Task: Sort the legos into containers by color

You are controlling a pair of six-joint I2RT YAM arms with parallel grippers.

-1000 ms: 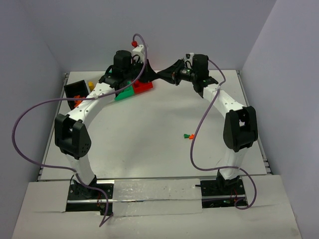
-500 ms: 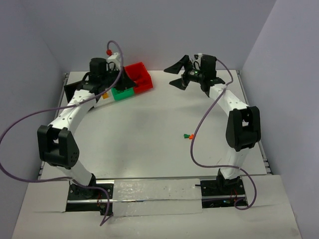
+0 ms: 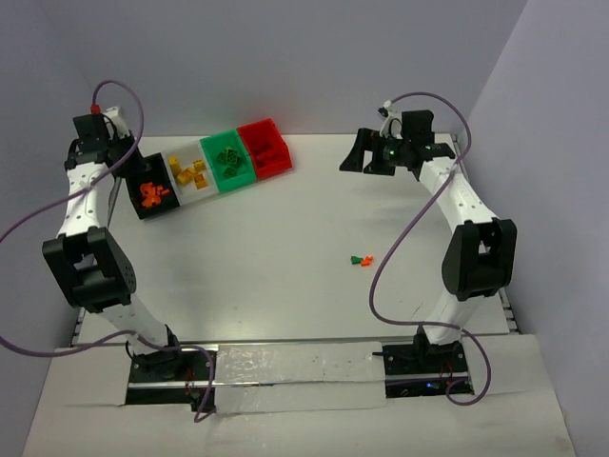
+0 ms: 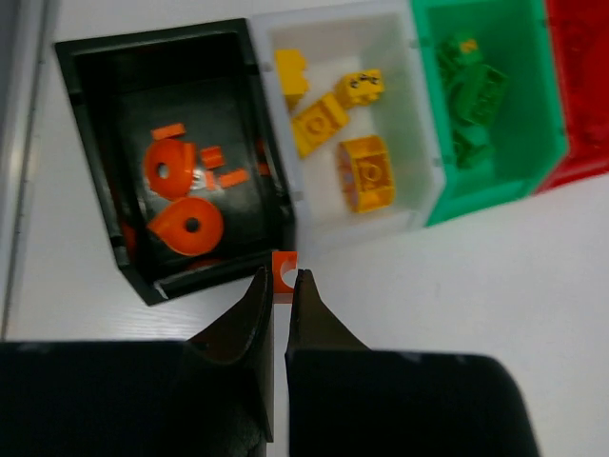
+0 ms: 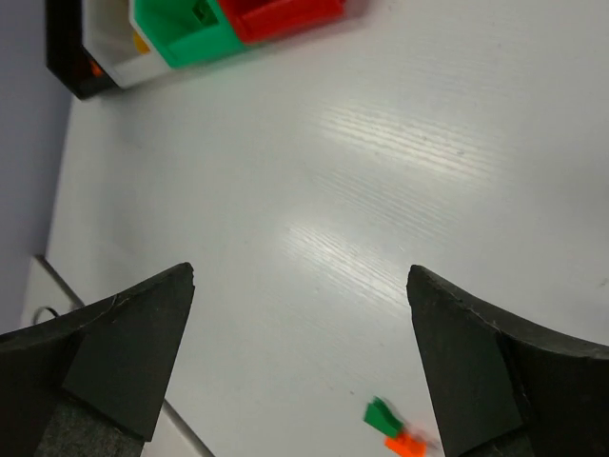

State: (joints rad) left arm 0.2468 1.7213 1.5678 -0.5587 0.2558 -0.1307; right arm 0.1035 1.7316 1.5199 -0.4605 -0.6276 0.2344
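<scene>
Left gripper pinches a small orange piece between nearly closed jaws, just over the black bin's near wall. Orange legos lie in that bin, yellow in the white bin, green in the green bin. Your right gripper hangs wide open and empty. You have a green piece and a loose orange piece left on the table, so sorting looks nearly done.

Bright, even light glares off the table; legos blurred.
</scene>
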